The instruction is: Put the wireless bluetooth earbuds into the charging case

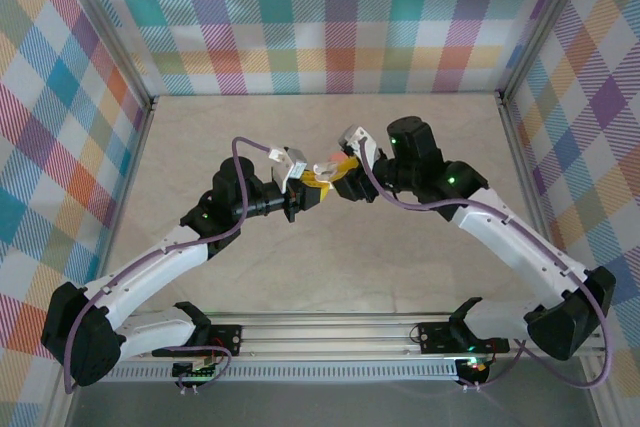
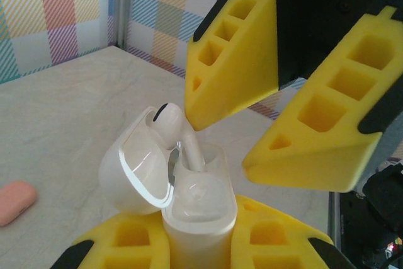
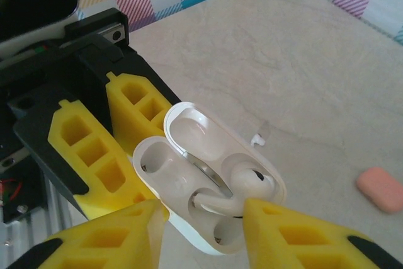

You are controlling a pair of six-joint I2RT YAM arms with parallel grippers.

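Top view, centre: left gripper (image 1: 303, 192) and right gripper (image 1: 338, 169) meet above the desk (image 1: 320, 277); left wrist view, lower centre: left jaws clamped on the open case (image 2: 198, 218), a white earbud (image 2: 169, 124) half-seated inside; right wrist view, bottom: right jaws apart beside that earbud, which probably needs pressing home next.

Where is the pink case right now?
The pink case lies on the table at the left wrist view's lower-left edge, well clear of the open white case.

Left end effector (image 2: 198, 239) clamped, right (image 3: 201, 209) parted
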